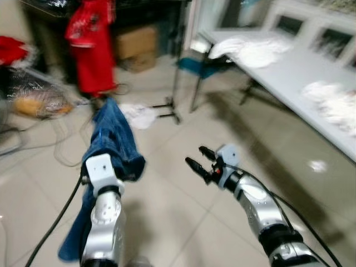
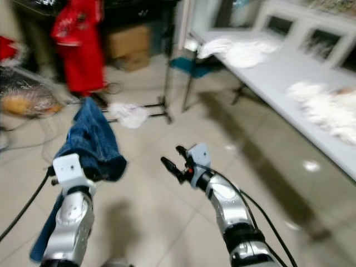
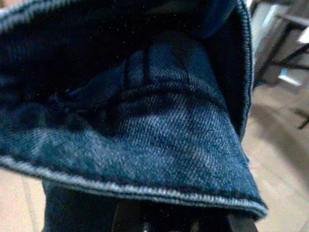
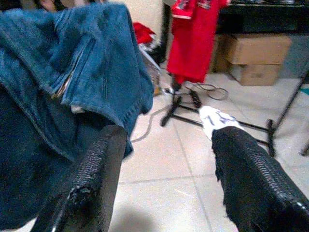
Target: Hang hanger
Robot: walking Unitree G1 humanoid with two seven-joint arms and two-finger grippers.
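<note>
Jeans (image 1: 114, 139) hanging from left gripper.

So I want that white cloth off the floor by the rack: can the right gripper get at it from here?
Probably not yet. The right gripper is open and empty, but the white cloth lies well ahead across bare floor; nothing blocks the way.
</note>
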